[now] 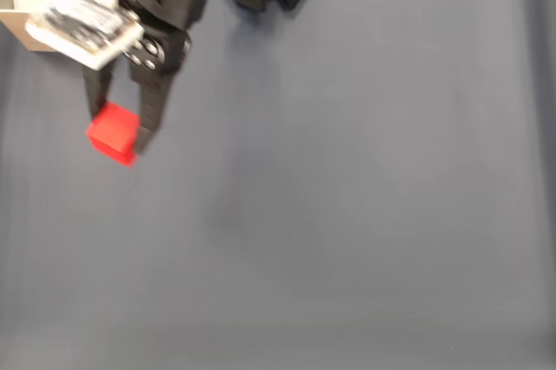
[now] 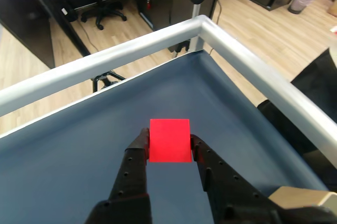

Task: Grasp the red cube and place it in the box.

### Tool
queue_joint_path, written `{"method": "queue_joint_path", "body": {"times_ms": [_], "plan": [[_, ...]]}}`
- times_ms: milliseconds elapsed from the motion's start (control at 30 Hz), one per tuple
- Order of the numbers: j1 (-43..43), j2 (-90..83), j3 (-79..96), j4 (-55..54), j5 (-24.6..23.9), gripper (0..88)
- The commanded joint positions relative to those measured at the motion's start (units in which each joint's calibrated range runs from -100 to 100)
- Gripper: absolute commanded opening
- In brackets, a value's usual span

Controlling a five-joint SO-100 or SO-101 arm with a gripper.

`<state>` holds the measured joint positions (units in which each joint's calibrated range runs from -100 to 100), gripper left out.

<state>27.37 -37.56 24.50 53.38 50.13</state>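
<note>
From the left of the fixed view, I see the box [image 1: 19, 16] first, tucked into the top-left corner, only its tan wall and a bit of white padding showing behind the arm. Just below and to the right of it sits my hand [image 1: 117, 131], clenched on the red cube [image 1: 113, 134], one dark finger on each side of it. In the wrist view the same grip is plain: the cube [image 2: 169, 140] sits between the two fingertips [image 2: 141, 148] with its side faces pressed against them, its top face square to me.

So the relation I care about is short: in the fixed view the box lies up and to the left of the held cube, near but not touching. I judge the coming move to be a lift and a small swing toward that corner. I cannot tell from the blur whether the cube is already off the tabletop [image 1: 347, 214] or resting on it.

A tan corner [image 2: 305, 197] at the lower right of the wrist view is probably the box, though too little of it shows to be sure.

Moving right, the blue tabletop is wide and bare. The wrist view shows the metal rail [image 2: 158, 40] at the tabletop's edge ahead of the hand, well apart from the cube.
</note>
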Motion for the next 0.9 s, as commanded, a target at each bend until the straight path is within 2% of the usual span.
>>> {"method": "queue_joint_path", "body": {"times_ms": [0, 433, 867], "plan": [[4.4, -3.4, -0.8, 0.8, -0.3, 4.7], [19.2, -6.8, -0.5, 4.3, -0.3, 4.2], [29.3, -9.2, 0.2, 7.6, -1.3, 4.1]]}}
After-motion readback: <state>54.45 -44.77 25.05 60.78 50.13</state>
